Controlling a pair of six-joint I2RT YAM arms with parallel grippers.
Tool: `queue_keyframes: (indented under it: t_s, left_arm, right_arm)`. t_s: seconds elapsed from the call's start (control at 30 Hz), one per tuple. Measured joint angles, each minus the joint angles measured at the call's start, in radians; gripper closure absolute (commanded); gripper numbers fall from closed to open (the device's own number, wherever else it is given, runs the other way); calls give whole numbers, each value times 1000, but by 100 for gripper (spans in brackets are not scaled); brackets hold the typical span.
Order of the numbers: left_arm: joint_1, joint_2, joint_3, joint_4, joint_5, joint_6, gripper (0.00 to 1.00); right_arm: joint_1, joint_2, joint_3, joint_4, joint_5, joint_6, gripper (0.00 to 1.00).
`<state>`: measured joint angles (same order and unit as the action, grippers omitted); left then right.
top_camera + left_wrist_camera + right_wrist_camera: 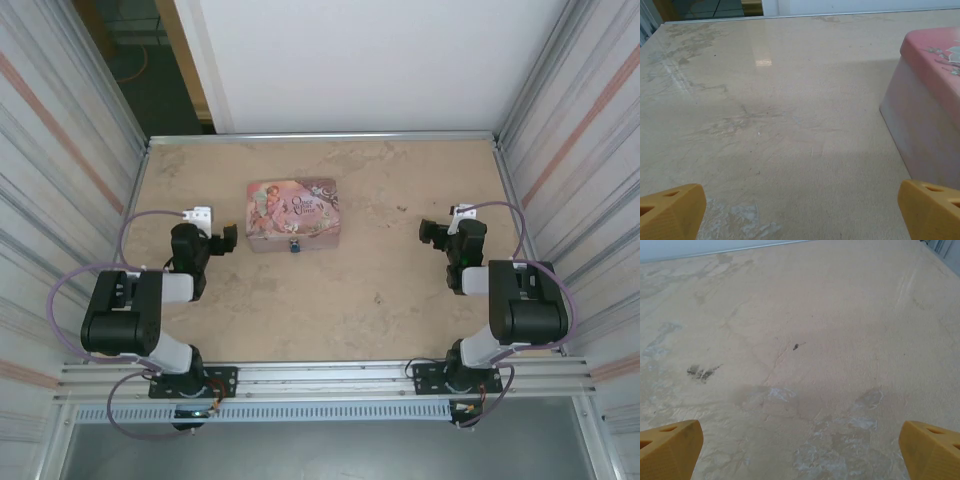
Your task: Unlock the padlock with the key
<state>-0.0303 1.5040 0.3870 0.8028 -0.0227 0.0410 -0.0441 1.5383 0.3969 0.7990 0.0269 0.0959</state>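
Note:
A tiny blue padlock (296,246) hangs at the front face of a pink illustrated tin (292,213) in the middle of the table. The key is out of view. My left gripper (227,239) hovers just left of the tin, apart from it, jaws wide and empty. In the left wrist view the tin's side (925,125) rises at the right, beyond the open left gripper (800,215) and its yellow fingertips (670,212). My right gripper (431,233) stands open well to the right of the tin. Under the open right gripper (800,452) lies bare table.
The beige table (380,290) is walled by striped panels (60,150) left and right and a white wall behind. A metal rail (330,375) runs along the near edge by the arm bases. Purple cables (140,220) loop off both wrists.

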Motion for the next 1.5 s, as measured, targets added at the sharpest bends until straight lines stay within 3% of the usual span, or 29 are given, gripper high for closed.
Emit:
queue_keyframes:
  t_s: [1.23, 1.5]
  left_arm:
    - [0, 0, 0, 0, 0, 0, 1]
    - [-16, -124, 19, -140, -27, 9, 1]
  right_arm:
    - [0, 0, 0, 0, 0, 0, 1]
    - [-1, -42, 22, -98, 0, 0, 1]
